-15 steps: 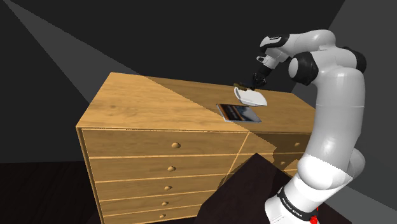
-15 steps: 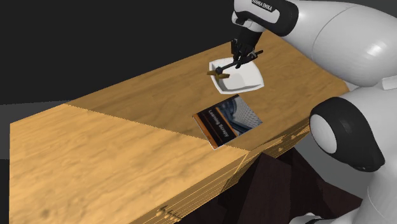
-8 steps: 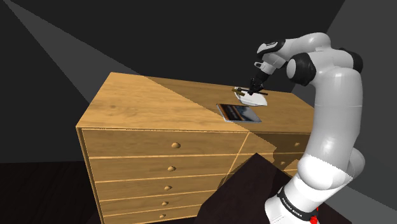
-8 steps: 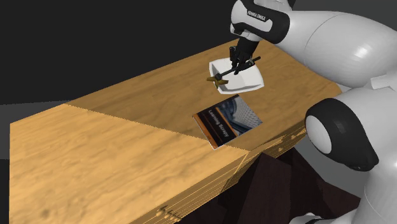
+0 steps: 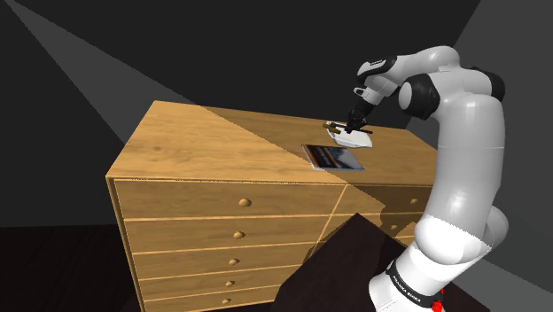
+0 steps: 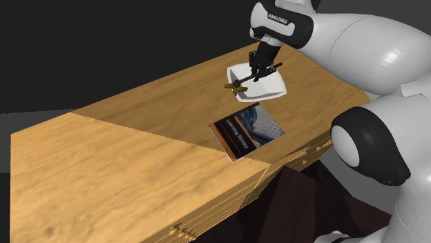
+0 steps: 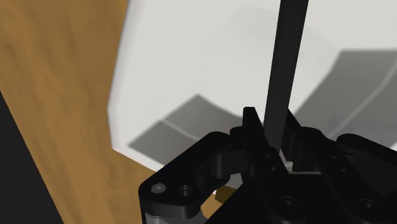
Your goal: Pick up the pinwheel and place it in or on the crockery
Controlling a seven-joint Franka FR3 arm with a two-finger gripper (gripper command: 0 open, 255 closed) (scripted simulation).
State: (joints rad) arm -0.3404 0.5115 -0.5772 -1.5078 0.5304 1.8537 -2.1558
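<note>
Change: since a second ago the gripper (image 6: 262, 67) has come down a little toward the dish; over the last half second I see no further shift.
Gripper: closed on the pinwheel's thin black stick, which the wrist view shows clasped between my two fingers.
Pinwheel (image 6: 243, 81): held nearly level, with its brownish head out over the dish's rim toward the second exterior view's left. I cannot tell whether it touches the rim.
Dish (image 6: 273, 86): white and squarish, sitting directly under the gripper near the bench's back edge.
Book (image 6: 246, 131): lies flat, near the dish but apart from it, on the side toward the bench's front edge.
Bench (image 5: 213, 142): wooden, with drawers and round knobs in its front.
Arm (image 5: 461, 151): reaches up from the dark stand (image 5: 346, 266) and over the bench.
</note>
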